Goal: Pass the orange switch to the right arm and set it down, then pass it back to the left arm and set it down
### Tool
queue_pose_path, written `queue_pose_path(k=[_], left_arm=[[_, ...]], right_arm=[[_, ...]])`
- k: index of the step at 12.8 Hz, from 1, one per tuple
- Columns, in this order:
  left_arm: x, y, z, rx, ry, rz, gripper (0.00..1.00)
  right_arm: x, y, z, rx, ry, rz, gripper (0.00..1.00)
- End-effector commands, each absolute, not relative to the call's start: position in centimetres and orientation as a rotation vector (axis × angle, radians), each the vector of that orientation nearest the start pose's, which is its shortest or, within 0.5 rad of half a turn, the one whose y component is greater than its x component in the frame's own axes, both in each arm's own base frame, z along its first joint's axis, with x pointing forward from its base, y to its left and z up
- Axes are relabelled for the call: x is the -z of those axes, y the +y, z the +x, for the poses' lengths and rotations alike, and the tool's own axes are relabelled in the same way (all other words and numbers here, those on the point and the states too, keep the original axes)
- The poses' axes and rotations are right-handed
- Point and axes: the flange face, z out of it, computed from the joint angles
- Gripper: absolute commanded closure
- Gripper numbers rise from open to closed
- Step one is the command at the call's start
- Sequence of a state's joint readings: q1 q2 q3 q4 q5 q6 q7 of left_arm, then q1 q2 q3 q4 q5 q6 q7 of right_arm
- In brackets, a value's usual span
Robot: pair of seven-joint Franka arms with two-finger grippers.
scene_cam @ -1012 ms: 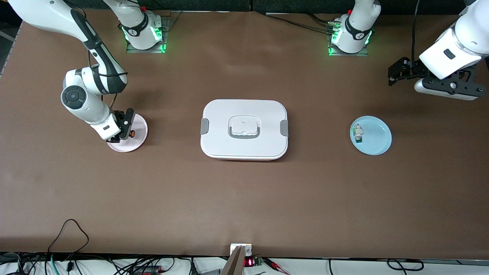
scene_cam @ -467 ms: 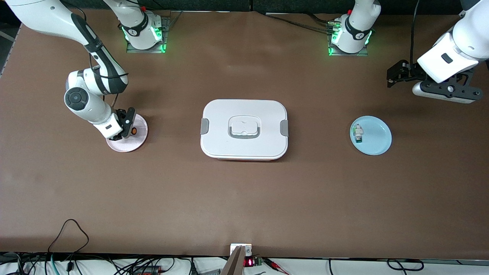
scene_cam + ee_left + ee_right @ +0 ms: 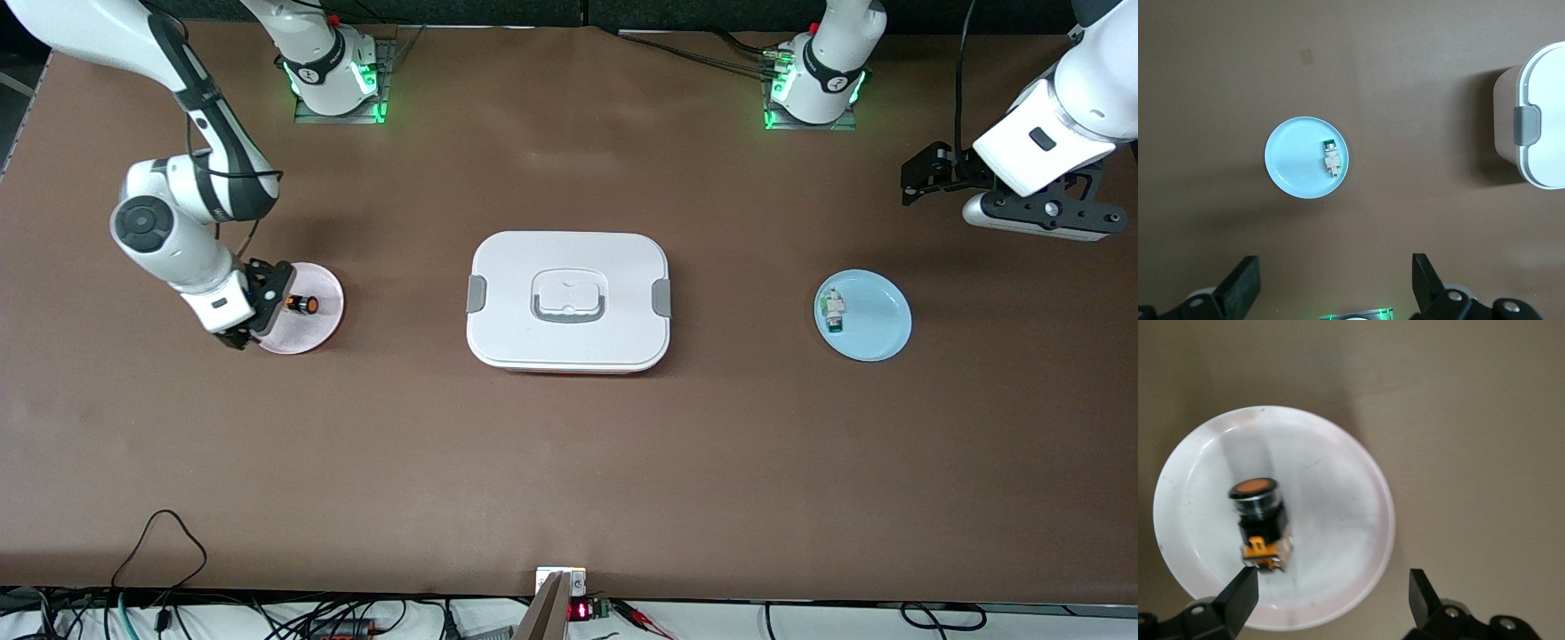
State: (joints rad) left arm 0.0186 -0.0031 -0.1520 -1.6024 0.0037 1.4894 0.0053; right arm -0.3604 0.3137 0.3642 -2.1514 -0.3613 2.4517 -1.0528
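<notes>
I see the orange switch (image 3: 306, 304) lying on its side on the pink plate (image 3: 324, 327), toward the right arm's end of the table (image 3: 569, 462). In the right wrist view the switch (image 3: 1258, 520) shows its orange cap and black body, with orange terminals at the tail end, resting on the plate (image 3: 1338, 520).

The right end effector (image 3: 255, 313) sits over the plate's edge, with the switch just beside it and free of its fingers. Its jaws stand open: in the right wrist view one fingertip (image 3: 1241, 590) comes right up to the switch's terminal end, while the other fingertip is well apart from it. Nothing is gripped.

The white box (image 3: 569, 300) sits lidded in the middle of the table, between the pink plate and a blue plate (image 3: 880, 333) toward the left arm's end. The blue plate carries a white-and-green component (image 3: 833, 310).

The left end effector (image 3: 920, 173) waits up over bare table near the left arm's end, open and empty. Its wrist view shows both fingers (image 3: 1238, 283) spread wide above the blue plate (image 3: 1288, 167) and a corner of the box (image 3: 1541, 127).
</notes>
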Motion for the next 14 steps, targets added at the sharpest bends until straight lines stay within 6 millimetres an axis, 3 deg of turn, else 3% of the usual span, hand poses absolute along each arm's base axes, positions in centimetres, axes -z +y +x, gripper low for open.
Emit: queue_pose_path(k=[1, 3, 6, 8, 10, 13, 14], left_arm=[[-60.9, -7.2, 54.2, -0.173, 0.215, -3.099, 0.00], [-60.8, -7.2, 54.1, -0.176, 0.215, -3.098, 0.00], [-60.8, -7.1, 54.2, -0.176, 0.215, -3.099, 0.00], [-60.9, -7.2, 54.2, -0.171, 0.215, -3.100, 0.00], [-60.9, -7.1, 54.2, -0.174, 0.213, -3.100, 0.00], [-60.9, -7.2, 54.2, -0.174, 0.215, -3.100, 0.00], [-60.9, -7.2, 54.2, -0.174, 0.215, -3.100, 0.00]], right_arm=[[-32.9, 0.9, 60.4, -0.080, -1.856, -2.640, 0.00], [-36.9, 0.9, 62.0, -0.073, -1.635, -2.738, 0.00], [-41.6, 1.8, 63.1, -0.080, -1.455, -2.827, 0.00], [-45.8, 3.8, 63.3, -0.081, -1.209, -2.912, 0.00], [-48.0, 4.9, 63.0, -0.069, -0.990, -3.002, 0.00], [-49.7, 5.3, 62.0, -0.106, -0.534, -3.046, 0.00], [-51.8, 5.2, 62.2, -0.103, -0.474, -3.055, 0.00]])
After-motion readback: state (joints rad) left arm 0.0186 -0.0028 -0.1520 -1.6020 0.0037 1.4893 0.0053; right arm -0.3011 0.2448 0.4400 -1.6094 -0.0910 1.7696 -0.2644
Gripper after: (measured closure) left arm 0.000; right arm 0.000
